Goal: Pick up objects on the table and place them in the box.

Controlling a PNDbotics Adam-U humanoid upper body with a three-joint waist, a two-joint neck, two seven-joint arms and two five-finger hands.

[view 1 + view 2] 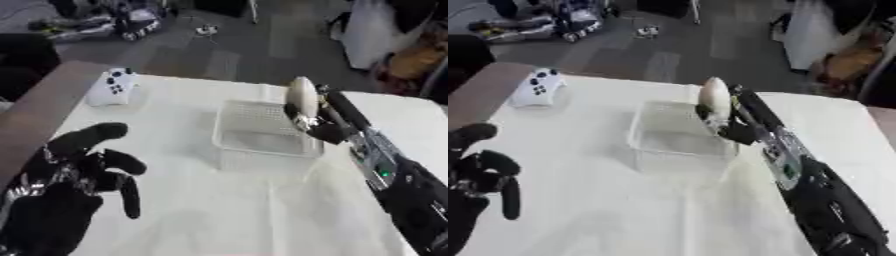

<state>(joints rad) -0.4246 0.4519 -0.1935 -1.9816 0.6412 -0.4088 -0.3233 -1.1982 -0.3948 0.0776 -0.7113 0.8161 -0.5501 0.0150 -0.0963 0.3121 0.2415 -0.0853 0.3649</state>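
Right robot hand (317, 125) grips a pale oval object (303, 97) above the clear box's (262, 135) rim.

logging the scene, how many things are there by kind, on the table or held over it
game controller: 1, white, on the table's far left
clear box: 1, mid-table
pale oval object: 1, held in the right hand above the box's right edge
total: 3
The left hand holds nothing.

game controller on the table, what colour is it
White with dark buttons; the game controller shows best in the left eye view.
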